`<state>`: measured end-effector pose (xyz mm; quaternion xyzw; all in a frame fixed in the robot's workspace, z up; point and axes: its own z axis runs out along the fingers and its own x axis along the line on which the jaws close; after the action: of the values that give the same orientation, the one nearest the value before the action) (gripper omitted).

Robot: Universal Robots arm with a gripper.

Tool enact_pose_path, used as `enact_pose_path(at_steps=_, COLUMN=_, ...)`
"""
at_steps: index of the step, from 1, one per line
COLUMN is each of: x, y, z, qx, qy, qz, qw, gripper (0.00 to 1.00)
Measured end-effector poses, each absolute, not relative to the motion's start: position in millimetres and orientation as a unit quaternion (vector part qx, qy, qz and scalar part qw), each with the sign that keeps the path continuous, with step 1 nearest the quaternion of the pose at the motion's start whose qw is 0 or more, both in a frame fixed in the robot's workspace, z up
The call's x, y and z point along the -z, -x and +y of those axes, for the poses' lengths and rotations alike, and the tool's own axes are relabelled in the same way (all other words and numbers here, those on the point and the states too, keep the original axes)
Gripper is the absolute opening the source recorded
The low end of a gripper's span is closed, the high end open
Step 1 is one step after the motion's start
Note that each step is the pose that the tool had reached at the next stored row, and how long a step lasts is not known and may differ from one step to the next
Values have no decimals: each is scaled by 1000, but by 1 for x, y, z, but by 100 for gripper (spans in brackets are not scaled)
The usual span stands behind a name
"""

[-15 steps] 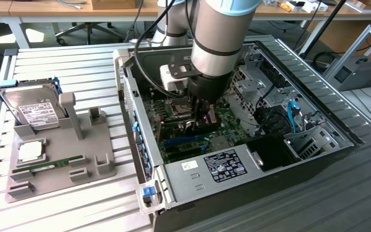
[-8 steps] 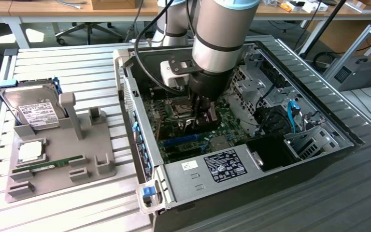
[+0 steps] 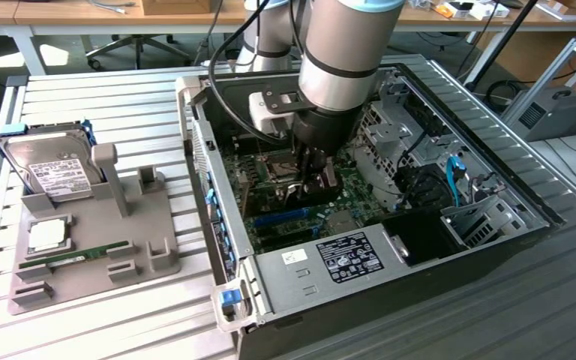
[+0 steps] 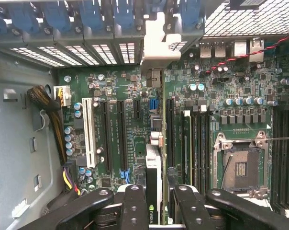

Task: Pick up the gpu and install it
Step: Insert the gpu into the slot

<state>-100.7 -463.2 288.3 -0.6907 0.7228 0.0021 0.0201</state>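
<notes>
Gripping gpu (image 4: 153, 158) edge-on, jaws clamped, above mobo (image 4: 111, 124) slots inside case (image 3: 368, 262).

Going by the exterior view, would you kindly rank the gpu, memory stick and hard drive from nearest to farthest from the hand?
1. gpu: in the hand, inside the case.
2. memory stick: lying on the holder, exterior view's left.
3. hard drive: standing at the holder's far corner.
</notes>
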Motion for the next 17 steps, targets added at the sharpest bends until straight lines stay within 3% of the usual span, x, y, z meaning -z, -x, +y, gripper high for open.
enact_pose_path(at_steps=4, x=-288, y=101, z=-463, qx=-12, qy=692, qz=722, qw=9, gripper=27)
enact_pose_path(at_steps=17, x=-285, y=98, z=-463, qx=-12, qy=693, qz=721, qw=10, gripper=27)
